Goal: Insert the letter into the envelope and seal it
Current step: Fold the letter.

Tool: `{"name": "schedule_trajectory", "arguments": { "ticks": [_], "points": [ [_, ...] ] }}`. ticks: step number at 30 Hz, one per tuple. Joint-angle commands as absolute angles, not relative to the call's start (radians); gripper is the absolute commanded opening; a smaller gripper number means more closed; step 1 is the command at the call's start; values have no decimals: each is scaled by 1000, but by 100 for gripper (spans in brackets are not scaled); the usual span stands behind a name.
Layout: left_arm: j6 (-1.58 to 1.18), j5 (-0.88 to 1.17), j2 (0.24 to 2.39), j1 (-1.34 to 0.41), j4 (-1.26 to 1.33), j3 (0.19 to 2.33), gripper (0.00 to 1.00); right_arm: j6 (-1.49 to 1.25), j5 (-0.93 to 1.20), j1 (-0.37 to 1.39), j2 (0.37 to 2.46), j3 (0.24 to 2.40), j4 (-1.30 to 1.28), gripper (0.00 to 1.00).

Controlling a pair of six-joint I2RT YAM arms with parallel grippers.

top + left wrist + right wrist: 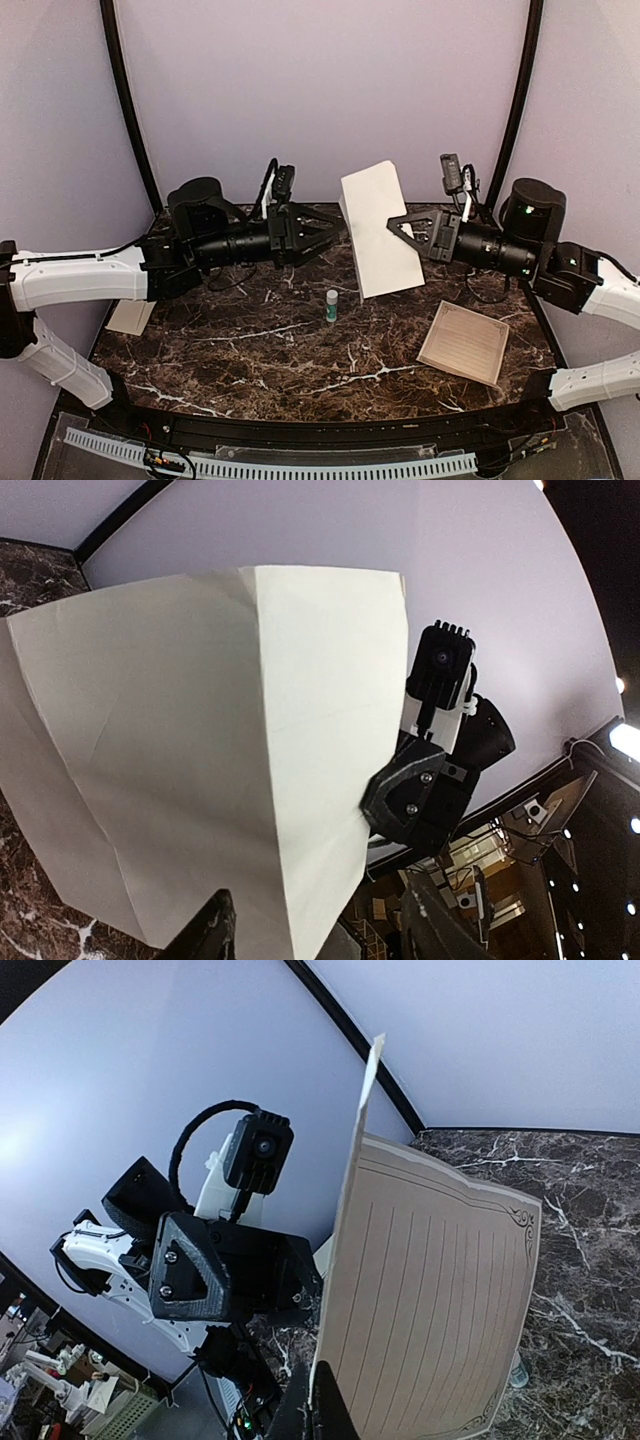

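— Where is the envelope (370, 240) to be found?
— It is held up off the table (250, 340), above the middle of the far edge, and is tilted. In the left wrist view a crease is seen running down its plain cream face.
— By what is it held?
— It is clamped at its right edge by the right gripper (395, 226), whose jaws are pressed together on the paper. In the right wrist view a lined sheet (440, 1290) with a printed border is seen close against the envelope's edge. Whether it is tucked inside cannot be told.
— And the left gripper (335, 235)?
— Its jaws are spread apart. Its fingers (215, 935) are seen on either side of the envelope's lower corner, and no grip on the paper is shown.
— What else is carried by the table?
— A small glue stick (331, 305) is stood upright near the middle. A bordered sheet (463, 342) is laid flat near the right edge, toward the near right corner. A small cream paper (130, 317) is laid at the left edge.
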State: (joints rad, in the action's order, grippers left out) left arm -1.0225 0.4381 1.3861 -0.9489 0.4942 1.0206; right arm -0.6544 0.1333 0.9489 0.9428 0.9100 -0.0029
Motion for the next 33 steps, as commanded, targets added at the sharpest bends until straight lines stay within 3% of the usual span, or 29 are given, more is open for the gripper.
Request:
{"name": "schedule_trajectory", "arguments": {
  "ticks": [1,19,33],
  "points": [
    [-1028,466,1404,-961,536,1060,52,-652,190,949,945,926,79,0],
    [-1047,474,1460,-970,564,1089,48,-672,235,949,1025,961,77,0],
    [-1049,450,1422,-969,590,1059,27,-714,188,949,1019,944,55,0]
  ]
}}
